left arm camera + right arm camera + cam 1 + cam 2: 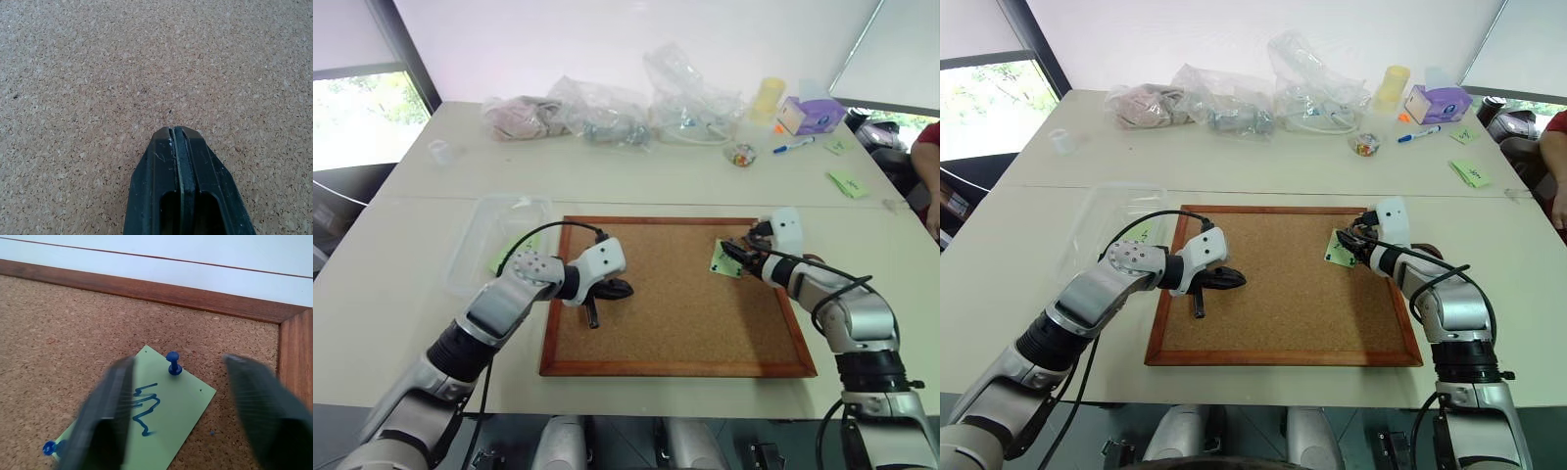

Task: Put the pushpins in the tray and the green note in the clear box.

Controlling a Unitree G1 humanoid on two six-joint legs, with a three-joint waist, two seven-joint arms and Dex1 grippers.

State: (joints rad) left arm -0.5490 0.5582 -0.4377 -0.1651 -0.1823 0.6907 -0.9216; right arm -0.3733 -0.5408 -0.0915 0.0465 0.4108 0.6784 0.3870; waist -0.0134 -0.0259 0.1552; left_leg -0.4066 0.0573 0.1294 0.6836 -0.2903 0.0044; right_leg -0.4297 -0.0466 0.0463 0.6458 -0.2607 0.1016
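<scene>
Wood-framed corkboard [675, 294] lies on white table [411, 294]; plastic bags [607, 113] line the far edge beside windows. Left gripper [177, 133] jaws together; right gripper [178, 377] jaws apart over green note [171, 406].

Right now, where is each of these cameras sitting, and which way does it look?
Head views: look down over both arms at the corkboard.
Left wrist view: along the shut left gripper, onto bare cork.
Right wrist view: between the right gripper's parted fingers at the green note, pinned by blue pushpins.
Shared: the corkboard.
</scene>
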